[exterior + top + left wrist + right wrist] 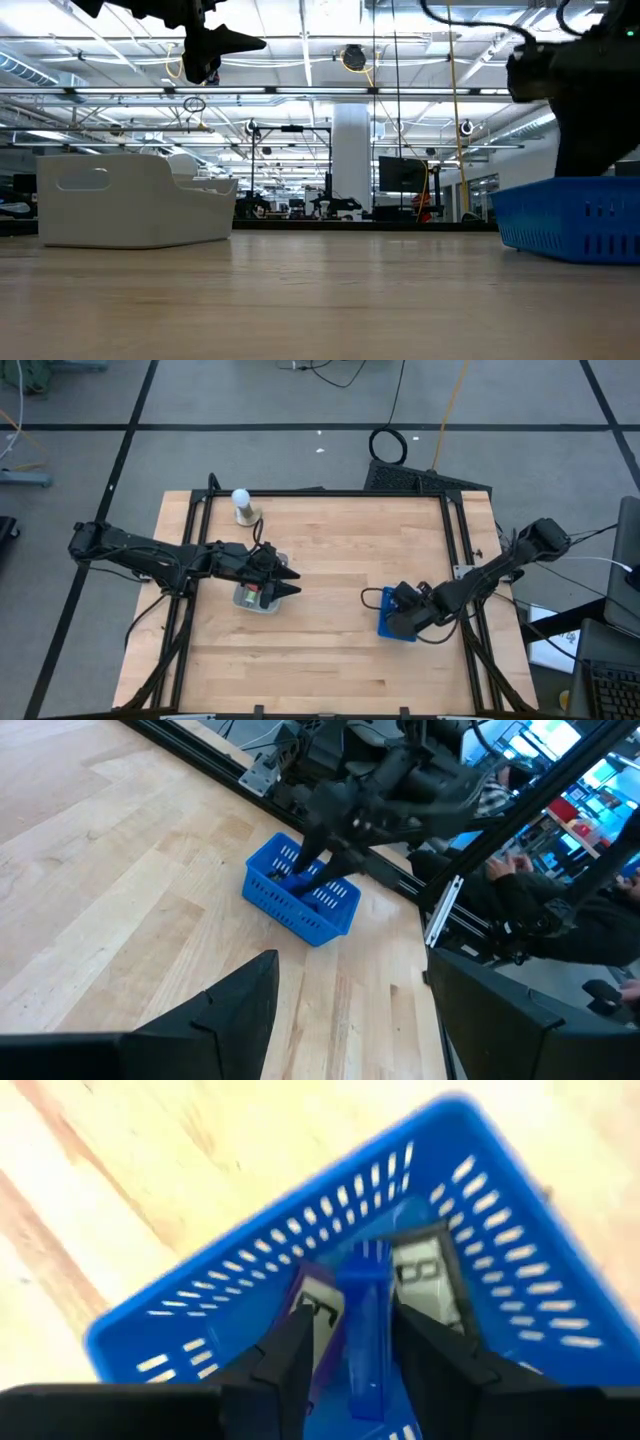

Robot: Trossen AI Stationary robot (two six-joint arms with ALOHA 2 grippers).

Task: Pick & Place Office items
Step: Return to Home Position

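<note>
My right gripper (362,1365) points down into the blue tray (396,624) near the table's right side, open. A small blue block (366,1320) stands between its fingers, with a thin gap showing on each side. A purple piece (318,1342) and a grey-white piece (425,1272) lie beside the block on the tray floor. My left gripper (294,583) hangs open and empty above the grey tray (256,600) at the left, which holds a red piece (252,589) and other small items. In the low view that gripper (236,44) is well above the tray (130,205).
A white ball on a brass base (241,506) stands at the table's far left. Black frame rails (455,550) run along the table's sides. Bare wood lies between the two trays. People (545,905) show beyond the table's right edge in the left wrist view.
</note>
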